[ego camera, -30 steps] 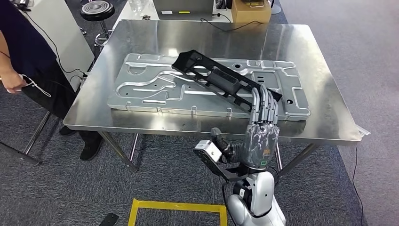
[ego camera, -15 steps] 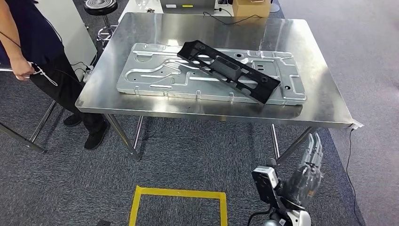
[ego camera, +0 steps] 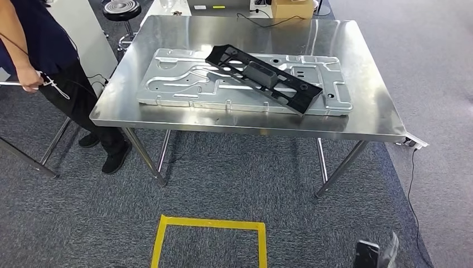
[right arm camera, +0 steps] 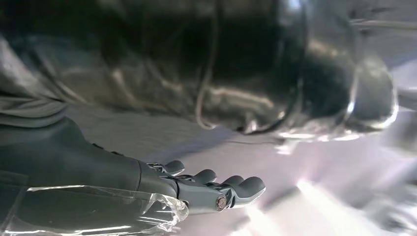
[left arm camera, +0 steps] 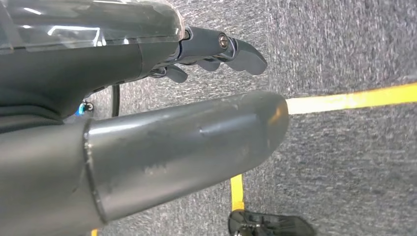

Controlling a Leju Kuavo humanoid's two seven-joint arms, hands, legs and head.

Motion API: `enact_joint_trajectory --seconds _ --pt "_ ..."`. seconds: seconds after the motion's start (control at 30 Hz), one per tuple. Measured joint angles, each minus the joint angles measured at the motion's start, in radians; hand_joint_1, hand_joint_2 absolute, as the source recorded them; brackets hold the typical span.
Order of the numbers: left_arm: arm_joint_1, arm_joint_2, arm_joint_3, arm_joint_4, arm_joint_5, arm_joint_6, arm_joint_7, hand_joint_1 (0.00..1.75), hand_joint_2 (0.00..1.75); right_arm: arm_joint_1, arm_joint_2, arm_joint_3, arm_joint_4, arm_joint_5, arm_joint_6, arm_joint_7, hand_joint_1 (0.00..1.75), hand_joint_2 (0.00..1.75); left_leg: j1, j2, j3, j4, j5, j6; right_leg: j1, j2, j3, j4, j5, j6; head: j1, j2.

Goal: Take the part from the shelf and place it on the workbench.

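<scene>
Carpeted room, steel bench [ego camera: 368,120]; part [ego camera: 262,78] already sits there, looks done; left robot hand [left arm camera: 147,123] and right robot hand [right arm camera: 147,196] both released, holding nothing.

The part [ego camera: 262,77] lies across the metal plate [ego camera: 184,84] on the workbench [ego camera: 357,120]. A person [ego camera: 39,50] stands left.

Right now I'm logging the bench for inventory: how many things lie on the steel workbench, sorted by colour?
Black: 1, the black plastic part, lying slantwise on the plate.
Silver: 1, the stamped metal plate, flat on the steel workbench.
Total: 2.
</scene>
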Motion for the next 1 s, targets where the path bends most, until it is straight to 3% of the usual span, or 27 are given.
enact_joint_trajectory --seconds 0.1,0.17,0.27,0.3,0.33,0.37,0.43,0.5,0.6,0.67,0.77,0.8,0.83,0.87,0.93,1.0 --pt "0.002 -0.001 0.010 0.000 0.000 0.002 -0.002 0.00 0.00 -0.034 -0.010 -0.151 0.160 -0.029 0.053 -0.010 0.00 0.00 -0.001 0.000 0.001 -0.021 0.002 0.018 0.000 0.001 -0.003 0.004 0.003 0.017 0.000 0.000" --pt "0.002 -0.004 0.019 0.000 0.000 0.002 -0.001 0.00 0.00 -0.057 -0.018 -0.239 0.263 -0.043 0.066 0.005 0.00 0.00 0.005 0.002 0.000 -0.031 0.012 0.032 -0.002 0.006 -0.021 0.041 -0.026 0.030 0.000 0.000" --pt "0.002 -0.006 0.029 0.000 -0.001 0.002 -0.001 0.00 0.00 -0.085 -0.031 -0.342 0.405 -0.059 0.077 0.062 0.00 0.00 0.007 0.006 -0.007 -0.033 0.018 0.039 -0.015 0.011 -0.104 0.219 -0.121 0.047 0.001 0.000" --pt "0.003 -0.006 0.031 0.000 -0.001 0.002 0.000 0.00 0.00 -0.092 -0.035 -0.372 0.446 -0.064 0.082 0.086 0.00 0.00 0.007 0.007 -0.009 -0.031 0.019 0.039 -0.020 0.011 -0.125 0.264 -0.133 0.051 0.001 0.000" --pt "0.003 -0.007 0.033 0.000 -0.001 0.002 0.001 0.00 0.00 -0.098 -0.037 -0.399 0.483 -0.067 0.088 0.111 0.00 0.00 0.007 0.007 -0.010 -0.030 0.019 0.039 -0.025 0.011 -0.130 0.276 -0.125 0.055 0.001 0.000" --pt "0.003 -0.008 0.036 0.000 0.000 0.003 0.002 0.00 0.00 -0.103 -0.040 -0.423 0.514 -0.069 0.092 0.135 0.00 0.00 0.008 0.007 -0.010 -0.028 0.019 0.037 -0.029 0.011 -0.113 0.245 -0.098 0.058 0.001 0.000" --pt "0.002 -0.009 0.043 0.000 0.000 0.003 0.002 0.00 0.00 -0.114 -0.044 -0.458 0.567 -0.066 0.096 0.187 0.00 0.00 0.010 0.006 -0.009 -0.024 0.016 0.029 -0.036 0.010 -0.045 0.111 -0.032 0.061 0.001 0.000" --pt "0.001 -0.010 0.050 0.000 -0.001 0.005 0.002 0.00 0.00 -0.126 -0.046 -0.485 0.612 -0.059 0.096 0.241 0.00 0.00 0.008 0.006 -0.010 -0.019 0.013 0.016 -0.033 0.013 -0.003 0.019 -0.004 0.054 0.000 0.000" --pt "0.000 -0.010 0.056 0.000 -0.001 0.007 0.002 0.00 0.00 -0.139 -0.048 -0.524 0.662 -0.052 0.098 0.330 0.00 0.00 0.008 0.005 -0.012 -0.020 0.015 -0.005 -0.027 0.015 -0.004 0.006 -0.002 0.033 0.000 0.000" --pt "0.000 -0.011 0.058 0.000 -0.002 0.007 0.001 0.00 0.00 -0.145 -0.049 -0.543 0.685 -0.048 0.103 0.389 0.00 0.00 0.012 0.004 -0.027 0.011 -0.011 -0.013 -0.029 0.013 -0.004 -0.002 0.005 0.016 0.000 0.000" --pt "0.001 -0.011 0.064 0.000 -0.003 0.007 0.001 0.00 0.00 -0.151 -0.049 -0.560 0.712 -0.043 0.114 0.448 0.00 0.00 0.013 0.002 -0.108 0.193 -0.110 -0.018 -0.023 0.005 -0.009 -0.005 0.010 0.000 0.000 0.000" --pt "0.002 -0.011 0.067 0.000 -0.003 0.007 0.001 0.00 0.00 -0.152 -0.049 -0.564 0.718 -0.041 0.120 0.459 0.00 0.00 0.013 0.002 -0.132 0.248 -0.128 -0.018 -0.020 0.002 -0.009 -0.005 0.010 -0.002 0.000 0.000" --pt "0.003 -0.011 0.071 0.000 -0.003 0.007 0.001 0.00 0.00 -0.153 -0.049 -0.568 0.725 -0.039 0.126 0.466 0.00 0.00 0.012 0.001 -0.141 0.270 -0.126 -0.017 -0.017 -0.002 -0.009 -0.004 0.009 -0.003 0.000 0.000" --pt "0.004 -0.011 0.074 0.000 -0.003 0.007 0.001 0.00 0.00 -0.154 -0.049 -0.571 0.729 -0.035 0.132 0.471 0.00 0.00 0.011 0.002 -0.131 0.251 -0.106 -0.015 -0.015 -0.007 -0.008 -0.002 0.008 -0.004 0.000 0.000" --pt "0.003 -0.011 0.077 -0.001 -0.003 0.007 0.001 0.00 0.00 -0.156 -0.049 -0.573 0.737 -0.027 0.142 0.476 0.00 0.00 0.007 0.020 -0.069 0.125 -0.040 -0.005 -0.011 -0.018 -0.006 0.004 0.003 -0.003 0.000 0.000" --pt "-0.001 -0.010 0.077 -0.001 -0.003 0.008 0.001 0.00 0.00 -0.158 -0.049 -0.573 0.742 -0.020 0.151 0.478 0.00 0.00 -0.002 0.046 -0.022 0.017 -0.006 0.006 -0.006 -0.031 -0.007 0.012 -0.003 0.005 0.000 0.000"
